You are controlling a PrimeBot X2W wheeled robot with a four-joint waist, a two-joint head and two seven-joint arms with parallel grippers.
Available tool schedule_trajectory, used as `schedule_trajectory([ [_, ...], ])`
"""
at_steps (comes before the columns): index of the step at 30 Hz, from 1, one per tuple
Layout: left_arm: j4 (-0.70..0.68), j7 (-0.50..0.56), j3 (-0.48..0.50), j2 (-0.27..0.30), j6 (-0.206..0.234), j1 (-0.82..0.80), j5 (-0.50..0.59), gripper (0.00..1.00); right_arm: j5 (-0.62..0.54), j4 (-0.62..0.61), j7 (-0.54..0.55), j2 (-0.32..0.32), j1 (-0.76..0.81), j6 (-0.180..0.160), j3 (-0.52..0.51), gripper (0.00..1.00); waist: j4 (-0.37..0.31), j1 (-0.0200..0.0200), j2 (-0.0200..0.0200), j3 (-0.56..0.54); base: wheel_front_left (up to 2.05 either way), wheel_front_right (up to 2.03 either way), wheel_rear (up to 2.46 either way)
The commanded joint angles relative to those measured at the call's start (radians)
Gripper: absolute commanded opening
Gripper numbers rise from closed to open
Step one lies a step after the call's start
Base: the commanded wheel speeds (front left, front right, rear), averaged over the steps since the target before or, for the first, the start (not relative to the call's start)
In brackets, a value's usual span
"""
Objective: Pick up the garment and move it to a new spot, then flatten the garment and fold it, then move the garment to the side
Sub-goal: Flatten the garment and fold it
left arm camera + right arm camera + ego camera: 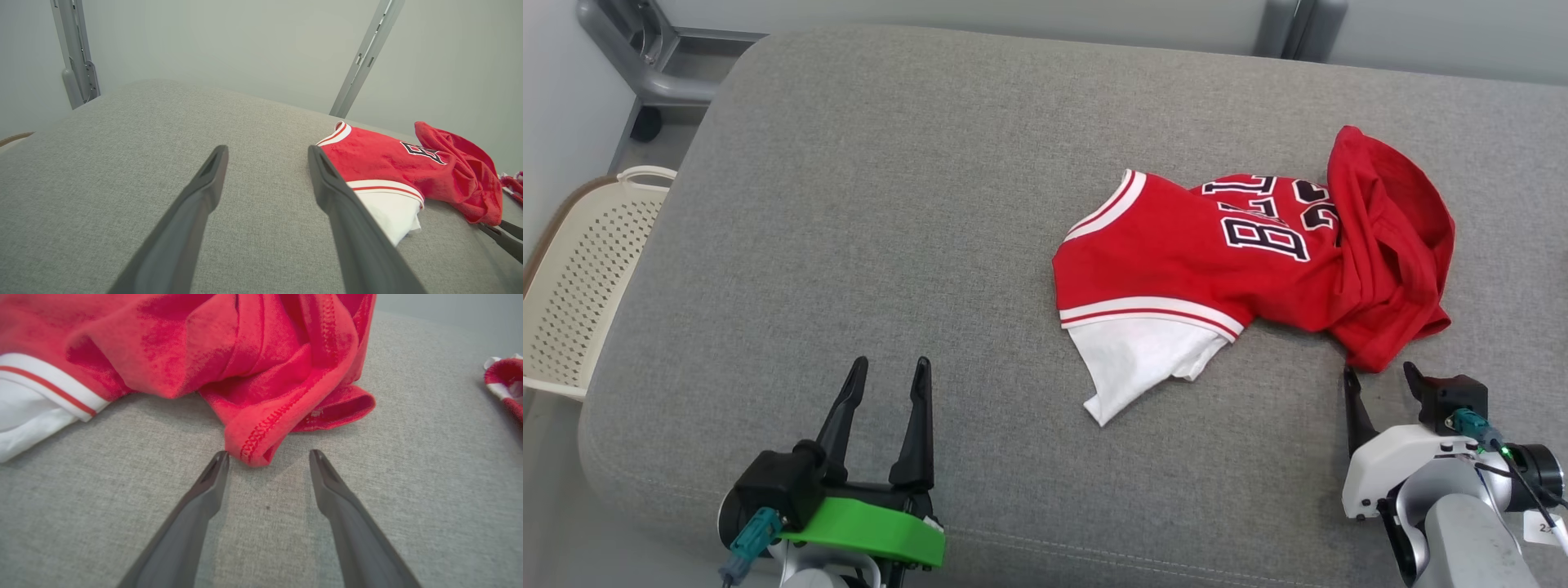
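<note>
The garment (1241, 261) is a red jersey with white trim, a white sleeve and black lettering, lying crumpled on the right half of the grey cushion (890, 204). My right gripper (1380, 374) is open just in front of its nearest red hem; in the right wrist view that hem fold (257, 445) sits right at the open fingertips of the right gripper (267, 455), nothing held. My left gripper (890, 367) is open over bare cushion at the lower left, well left of the garment (392, 167); it appears as the left gripper (267, 151) in its wrist view, empty.
A cream perforated basket (580, 278) stands on the floor left of the cushion. Grey metal frame legs (645, 57) rise behind it. A second small red-and-white cloth (504, 381) lies at the cushion's far right. Bare cushion spreads across the left and middle.
</note>
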Motion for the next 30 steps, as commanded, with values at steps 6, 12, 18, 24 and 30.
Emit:
schedule_trajectory([
  [6,0.012,-0.003,0.000,0.001,-0.007,-0.020,0.004,1.00,0.055,0.065,-0.051,-0.003,-0.042,-0.002,0.036,1.00,-0.001,0.0000,0.0000,-0.006,0.00,0.00,0.00],
  [12,0.019,-0.003,0.000,0.001,-0.012,-0.020,0.011,1.00,0.078,0.118,-0.084,-0.003,-0.072,-0.002,0.014,1.00,0.003,0.0000,0.0000,-0.012,0.00,0.00,0.00],
  [18,0.020,-0.003,0.002,0.001,-0.015,-0.010,0.011,1.00,0.027,0.148,-0.097,-0.003,-0.082,-0.002,-0.059,1.00,0.002,0.0000,0.0000,-0.016,0.00,0.00,0.00],
  [24,0.019,-0.003,0.005,0.001,-0.016,-0.003,0.009,1.00,-0.035,0.149,-0.100,-0.003,-0.088,-0.002,-0.147,1.00,-0.004,0.0000,0.0000,-0.022,0.00,0.00,0.00],
  [30,0.014,-0.003,0.013,0.001,-0.016,-0.009,0.013,1.00,-0.049,0.161,-0.099,-0.003,-0.104,-0.002,-0.169,0.59,-0.016,0.0000,0.0000,-0.014,0.00,0.00,0.00],
])
